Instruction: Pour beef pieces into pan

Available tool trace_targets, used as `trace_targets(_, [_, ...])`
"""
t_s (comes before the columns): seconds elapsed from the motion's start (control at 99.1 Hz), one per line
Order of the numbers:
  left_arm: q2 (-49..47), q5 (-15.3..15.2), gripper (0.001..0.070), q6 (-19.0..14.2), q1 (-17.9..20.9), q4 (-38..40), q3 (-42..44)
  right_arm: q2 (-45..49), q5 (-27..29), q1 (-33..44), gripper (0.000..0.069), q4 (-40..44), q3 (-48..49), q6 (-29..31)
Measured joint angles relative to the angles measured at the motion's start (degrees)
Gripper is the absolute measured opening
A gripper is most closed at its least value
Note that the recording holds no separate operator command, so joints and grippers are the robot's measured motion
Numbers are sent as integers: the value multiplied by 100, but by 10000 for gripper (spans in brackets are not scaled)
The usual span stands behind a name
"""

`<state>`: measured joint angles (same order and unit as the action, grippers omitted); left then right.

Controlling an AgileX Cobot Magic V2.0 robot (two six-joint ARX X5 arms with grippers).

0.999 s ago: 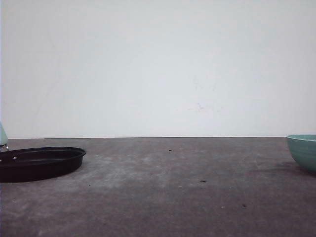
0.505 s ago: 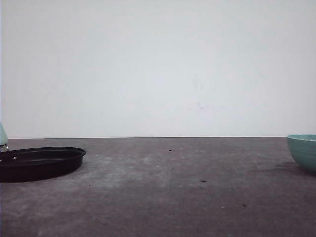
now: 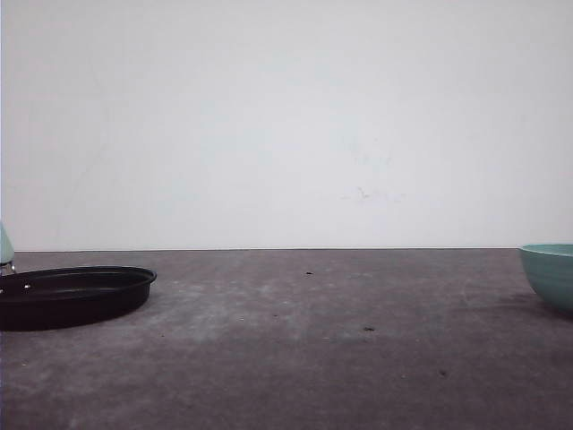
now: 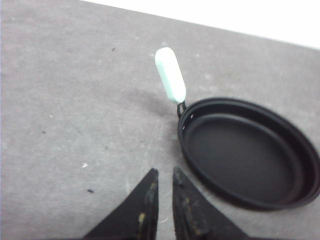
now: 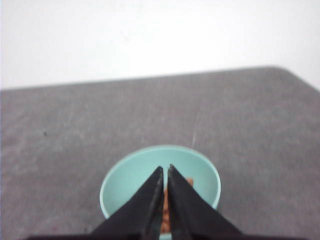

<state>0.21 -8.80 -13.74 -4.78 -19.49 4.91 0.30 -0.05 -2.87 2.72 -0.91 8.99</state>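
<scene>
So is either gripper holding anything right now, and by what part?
Nothing is held. The left gripper is shut on air beside the pan, and the right gripper is shut above the bowl, with the beef pieces inside it.

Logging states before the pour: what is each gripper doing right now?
Left gripper: shut, holding nothing, above the table beside the pan.
Right gripper: shut, empty, above the teal bowl of beef pieces.
</scene>
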Motion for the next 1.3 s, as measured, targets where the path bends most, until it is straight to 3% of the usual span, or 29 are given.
trace_targets(0.242, [0, 0, 24, -352, 0, 127, -31, 0, -9, 0, 11, 116, 0, 177])
trace_targets(0.424, [0, -164, 37, -815, 0, 389, -66, 0, -358, 0, 11, 125, 0, 186])
trace_targets(0.525, [0, -170, 38, -881, 0, 485, -63, 0, -479, 0, 11, 105, 0, 197])
trace_targets(0.676, [22, 197, 32, -901, 0, 256, 164, 2, -597, 0, 11, 133, -76, 199])
trace_targets(0.828, [127, 356, 23, -872, 0, 299, 850, 2, -597, 0, 11, 85, -560, 199])
trace_targets(0.999, [1075, 927, 23, -837, 0, 17, 1908, 306, -601, 0, 10, 435, -1456, 179])
trace_targets(1.11, [2083, 1023, 23, -780, 0, -323, 2771, 953, -605, 0, 10, 758, -2291, -13])
trace_targets(1.302, [3755, 1021, 23, -317, 0, -337, 4531, 2522, -726, 0, 10, 951, -3974, -584])
